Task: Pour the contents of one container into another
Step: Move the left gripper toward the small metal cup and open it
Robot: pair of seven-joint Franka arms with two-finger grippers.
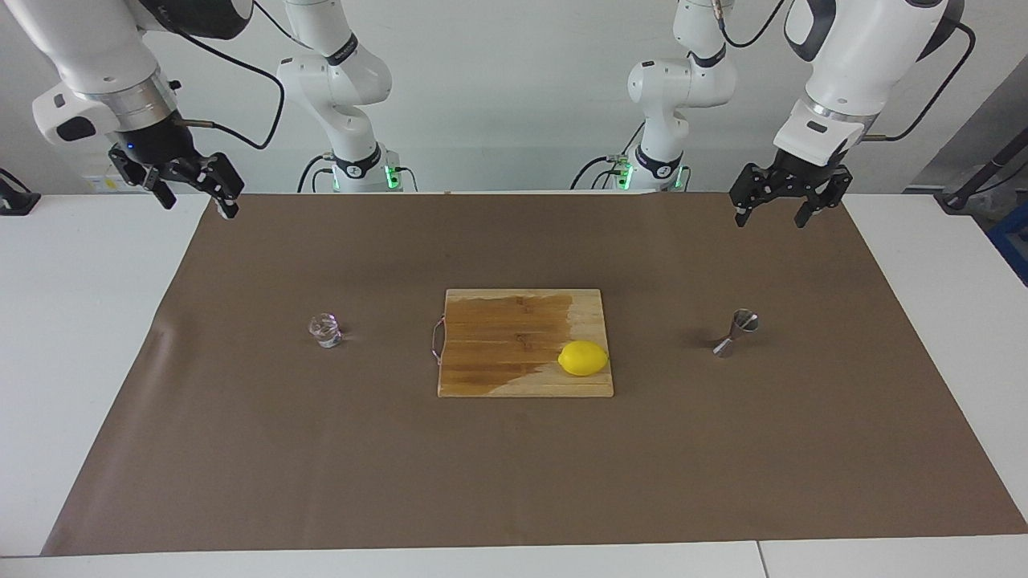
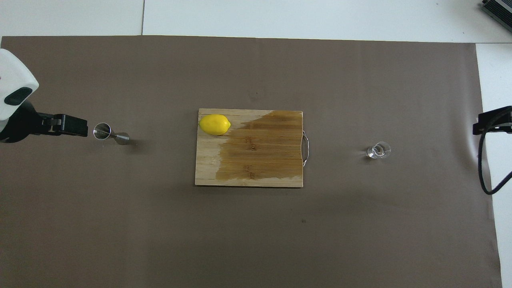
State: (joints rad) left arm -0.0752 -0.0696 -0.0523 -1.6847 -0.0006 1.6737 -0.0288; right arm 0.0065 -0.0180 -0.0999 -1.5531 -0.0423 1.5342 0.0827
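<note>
From my remote station, two Franka arms hang raised over the edge of the brown paper mat [image 1: 321,482] nearest their bases. The left gripper [image 1: 768,212] is high over the mat's corner at the left arm's end, jaws spread wide and holding nothing; the right gripper [image 1: 195,201] is up over the corresponding corner at the right arm's end, just where paper meets white table [image 1: 72,321], its fingers likewise parted and empty.

Farther out, three things sit in a rough line across the mat, well apart from one another. The steel jigger [image 1: 736,332] stands upright toward the left arm's end, with bare paper on every side of it. In the middle lies a wooden cutting board [image 1: 506,337], much of its surface darkened (a wet-looking stain), its metal handle [image 1: 437,341] facing the right arm's end. A lemon [image 1: 583,358] rests on the board, near the corner at the left arm's end that is farther from the robots. The clear glass tumbler [image 1: 325,330] stands upright toward the right arm's end, in open mat between the board and the paper's edge.

Farther still, the mat runs flat and bare to its last edge, a white strip of table showing past it.
</note>
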